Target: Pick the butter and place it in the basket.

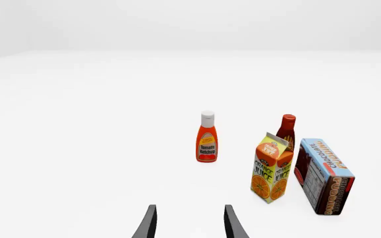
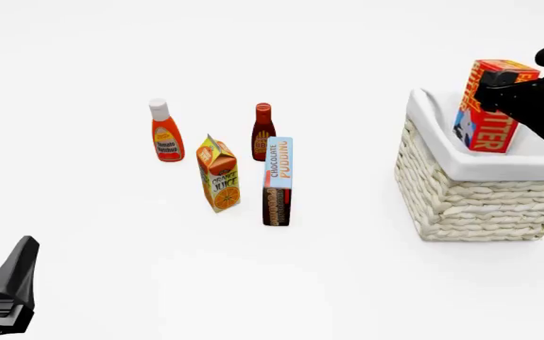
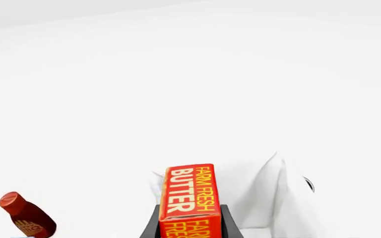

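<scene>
The red-orange butter (image 2: 487, 106) box hangs upright over the opening of the cream wicker basket (image 2: 470, 195) at the right of the front view, its lower end below the white cloth rim. My right gripper (image 2: 510, 83) is shut on the butter's upper part. In the right wrist view the butter (image 3: 189, 198) sits between the two dark fingers (image 3: 228, 223), with the basket's white lining (image 3: 263, 193) behind it. My left gripper (image 1: 189, 223) stands open with nothing between its fingers, low at the near left of the table (image 2: 8, 287).
A ketchup bottle (image 2: 165, 131), an orange juice carton (image 2: 219, 174), a dark red sauce bottle (image 2: 263, 131) and a chocolate pudding box (image 2: 277, 182) stand grouped at the table's middle left. The left wrist view shows the same group (image 1: 272, 167).
</scene>
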Motion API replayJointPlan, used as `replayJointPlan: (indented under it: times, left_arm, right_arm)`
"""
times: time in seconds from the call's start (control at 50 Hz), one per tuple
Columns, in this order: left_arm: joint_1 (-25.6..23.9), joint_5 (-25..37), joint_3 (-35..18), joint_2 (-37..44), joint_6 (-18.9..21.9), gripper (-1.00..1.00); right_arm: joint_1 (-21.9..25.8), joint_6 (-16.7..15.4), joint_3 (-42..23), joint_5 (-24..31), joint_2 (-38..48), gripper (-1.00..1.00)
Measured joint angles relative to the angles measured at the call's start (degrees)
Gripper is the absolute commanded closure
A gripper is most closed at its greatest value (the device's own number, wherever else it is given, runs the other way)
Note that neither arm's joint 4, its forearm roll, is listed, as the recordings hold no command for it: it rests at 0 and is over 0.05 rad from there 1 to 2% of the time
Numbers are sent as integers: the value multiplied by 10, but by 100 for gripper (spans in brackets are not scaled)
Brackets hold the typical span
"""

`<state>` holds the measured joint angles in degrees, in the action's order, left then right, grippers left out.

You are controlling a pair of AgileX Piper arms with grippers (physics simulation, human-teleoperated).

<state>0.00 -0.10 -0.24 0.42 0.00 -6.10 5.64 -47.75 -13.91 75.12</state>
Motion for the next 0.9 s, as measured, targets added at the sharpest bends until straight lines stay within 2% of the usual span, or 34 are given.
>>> replayJointPlan:
  times: [0.9]
  left_arm:
    - [0,0,0,0,0,-100]
  right_arm:
    - [-12,6,5,-38,48,100]
